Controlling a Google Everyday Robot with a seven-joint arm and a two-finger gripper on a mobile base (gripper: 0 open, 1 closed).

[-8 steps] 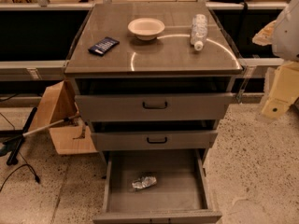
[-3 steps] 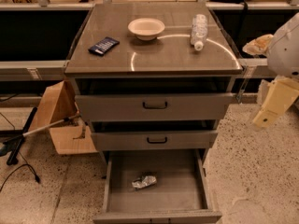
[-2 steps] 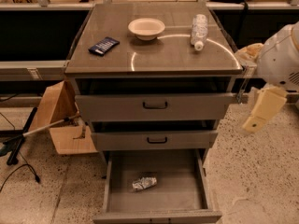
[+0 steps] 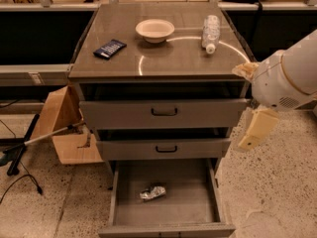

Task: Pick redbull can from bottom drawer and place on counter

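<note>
The redbull can [image 4: 152,193], a small crumpled silver can, lies on its side on the grey floor of the open bottom drawer [image 4: 198,209], near the middle. The counter [image 4: 168,53] is the glossy brown-grey top of the cabinet. My gripper [image 4: 251,139] hangs at the right of the cabinet, beside the two upper drawers, well above and to the right of the can. The white arm body [image 4: 287,78] sits above it. The gripper holds nothing that I can see.
On the counter are a white bowl [image 4: 154,29], a dark flat packet [image 4: 109,48] and a clear plastic bottle [image 4: 210,31] lying down. The two upper drawers [image 4: 163,113] stand slightly open. A cardboard box [image 4: 67,128] and cables lie on the floor to the left.
My arm has moved in from the right edge toward the cabinet, and the gripper has come lower and further left. The can and the drawers have not moved.
</note>
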